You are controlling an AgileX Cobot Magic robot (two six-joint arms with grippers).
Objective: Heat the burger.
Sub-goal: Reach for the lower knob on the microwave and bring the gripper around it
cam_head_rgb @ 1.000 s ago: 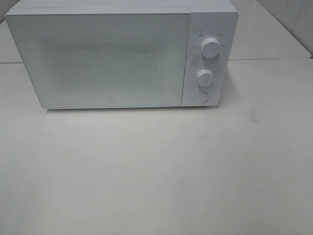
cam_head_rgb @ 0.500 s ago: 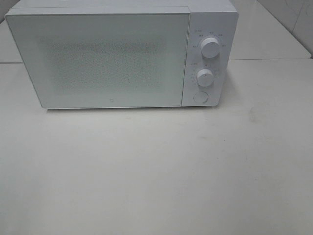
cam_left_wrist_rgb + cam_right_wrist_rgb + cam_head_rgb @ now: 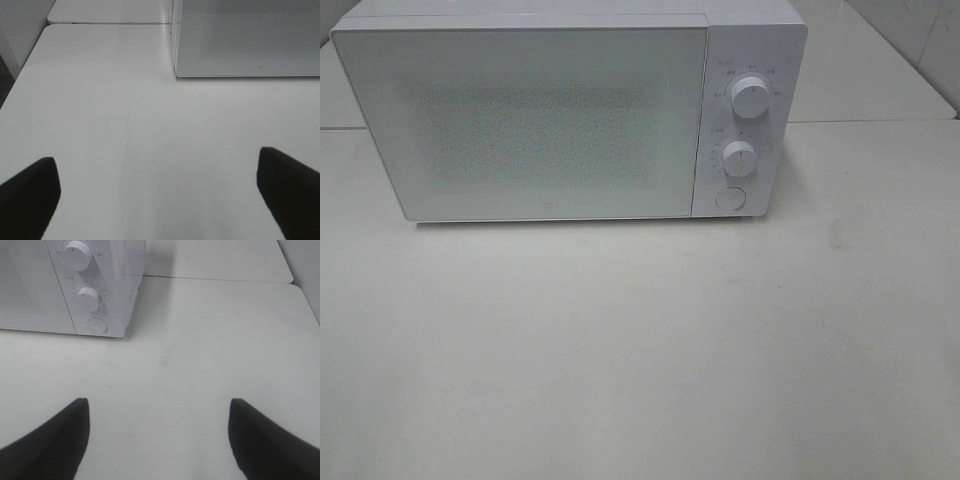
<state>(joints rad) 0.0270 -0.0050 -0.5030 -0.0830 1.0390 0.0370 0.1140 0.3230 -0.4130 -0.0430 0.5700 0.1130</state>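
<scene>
Burger: not visible in any view, so I can't tell where it is. The microwave door window is too frosted to see through.

White table point(image 3: 640, 360): fills the lower part of the exterior high view, bare matte surface. There is a faint smudge point(image 3: 837, 232) on it to the right of the microwave. A second white tabletop point(image 3: 860, 80) butts against it at the back, and the seam runs behind the microwave.

White microwave point(image 3: 570, 110): sits upright on the table at the back and left of centre, front facing the camera.

Door point(image 3: 520, 120): shut and flush with the body. It has a dotted mesh window and a small logo point(image 3: 553, 208) near its lower edge.

Control panel point(image 3: 750, 40): a vertical strip on the right of the door.

Left gripper point(image 3: 156, 160): hovers over bare table in front of the microwave's left corner. Its black fingers point(image 3: 30, 195) are spread wide with nothing between them, and they are not touching anything.

Right gripper point(image 3: 157, 402): hovers over bare table in front of the control-panel end. Its fingers point(image 3: 55, 440) are also spread apart and empty, well clear of the microwave.

Neither arm shows in the exterior high view.

Upper knob point(image 3: 750, 96): round and white, at the top of the panel, with tiny markings around it that are unreadable.

Lower knob point(image 3: 739, 157): just below the upper one and slightly smaller.

Round button point(image 3: 730, 198): at the bottom of the panel, sitting flush.
</scene>
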